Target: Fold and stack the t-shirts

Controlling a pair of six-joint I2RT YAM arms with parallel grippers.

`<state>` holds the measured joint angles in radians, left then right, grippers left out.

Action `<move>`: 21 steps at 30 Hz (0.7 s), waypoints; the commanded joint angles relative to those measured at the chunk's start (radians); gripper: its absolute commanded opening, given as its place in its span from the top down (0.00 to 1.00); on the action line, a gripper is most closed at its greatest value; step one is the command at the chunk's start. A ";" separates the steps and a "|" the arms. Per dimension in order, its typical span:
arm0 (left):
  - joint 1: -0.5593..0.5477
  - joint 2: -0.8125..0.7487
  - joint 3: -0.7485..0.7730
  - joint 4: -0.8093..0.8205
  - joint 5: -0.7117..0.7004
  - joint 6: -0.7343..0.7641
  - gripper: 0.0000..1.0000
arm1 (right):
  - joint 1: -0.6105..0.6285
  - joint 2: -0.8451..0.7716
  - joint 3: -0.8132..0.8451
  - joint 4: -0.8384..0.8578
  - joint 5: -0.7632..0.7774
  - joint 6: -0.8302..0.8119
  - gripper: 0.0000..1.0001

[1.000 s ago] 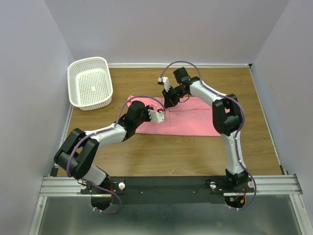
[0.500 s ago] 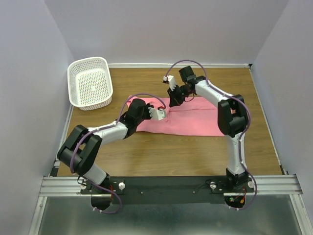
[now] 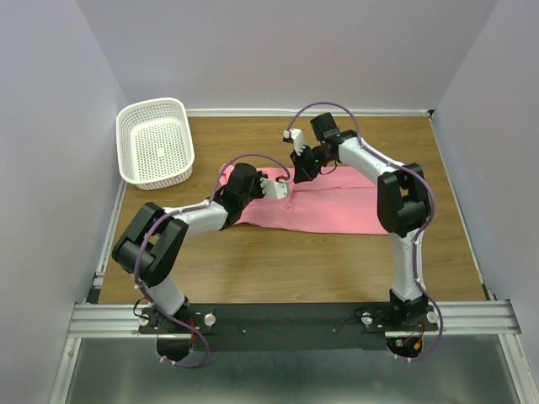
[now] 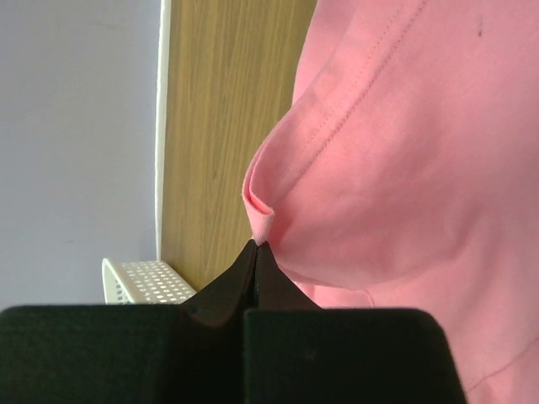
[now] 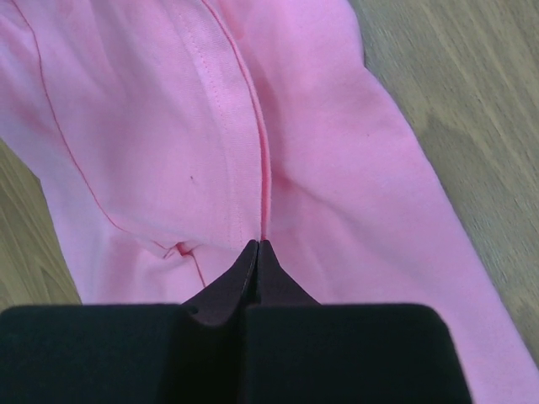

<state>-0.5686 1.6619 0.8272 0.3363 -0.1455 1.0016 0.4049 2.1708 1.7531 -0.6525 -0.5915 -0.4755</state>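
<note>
t-shirt (image 3: 337, 210): soft matt cloth | table (image 3: 295, 261): smooth wood | basket (image 3: 152, 102): perforated plastic

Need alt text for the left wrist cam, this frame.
The left gripper, jaws shut, pinches a small fold of hem on a salmon-pink t-shirt that fills the right of the view. To the left are a strip of wooden table, a pale wall and the corner of a white perforated basket.
</note>
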 commanded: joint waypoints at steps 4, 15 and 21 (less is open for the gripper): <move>0.006 0.068 0.061 0.037 -0.081 -0.021 0.91 | -0.003 -0.016 -0.014 0.001 -0.004 0.017 0.83; 0.012 -0.213 0.174 -0.084 -0.495 -0.790 0.23 | -0.107 -0.214 -0.170 0.019 -0.093 -0.057 0.47; 0.049 -0.536 -0.078 -0.407 -0.185 -1.630 0.23 | -0.150 -0.445 -0.476 0.054 -0.067 -0.138 0.38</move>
<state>-0.5346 1.2541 0.9386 0.1280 -0.4465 -0.0349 0.2707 1.8374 1.3865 -0.6228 -0.6365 -0.5529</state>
